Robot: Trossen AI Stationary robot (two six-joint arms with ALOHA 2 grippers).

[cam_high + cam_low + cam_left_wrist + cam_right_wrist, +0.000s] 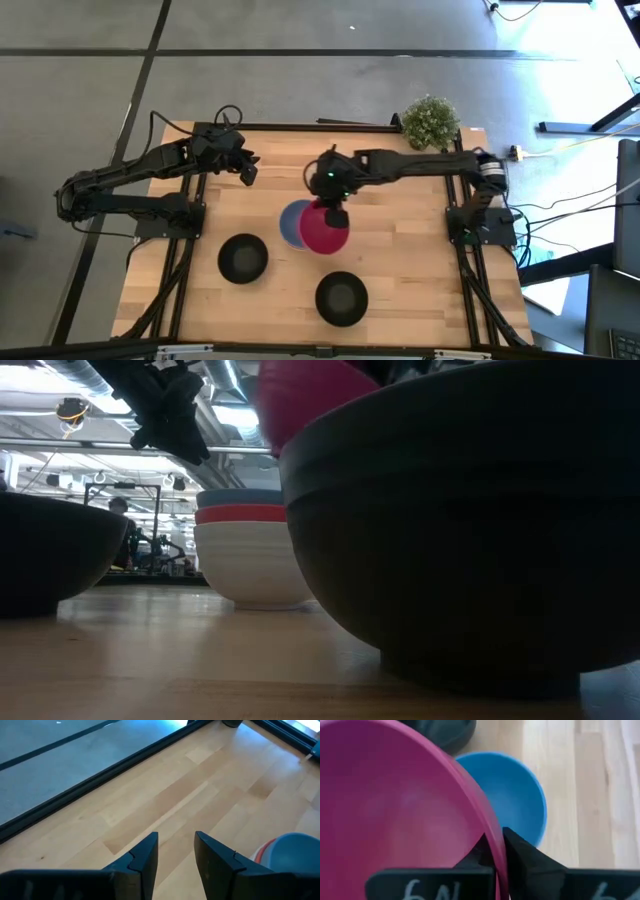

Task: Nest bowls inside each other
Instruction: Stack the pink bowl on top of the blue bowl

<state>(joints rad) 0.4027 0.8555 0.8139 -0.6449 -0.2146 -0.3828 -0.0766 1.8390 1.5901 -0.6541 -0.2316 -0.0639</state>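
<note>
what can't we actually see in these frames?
- High view: magenta bowl, held by the right gripper, covers much of the blue bowl; the red and white bowls under it are hidden.
- Low view: near black bowl blocks the table's right side; the magenta bowl shows partly.
- Left wrist view: stack cut off by the frame edge.

Right gripper (pixel 492 851) seemingly marked "6N".
</note>
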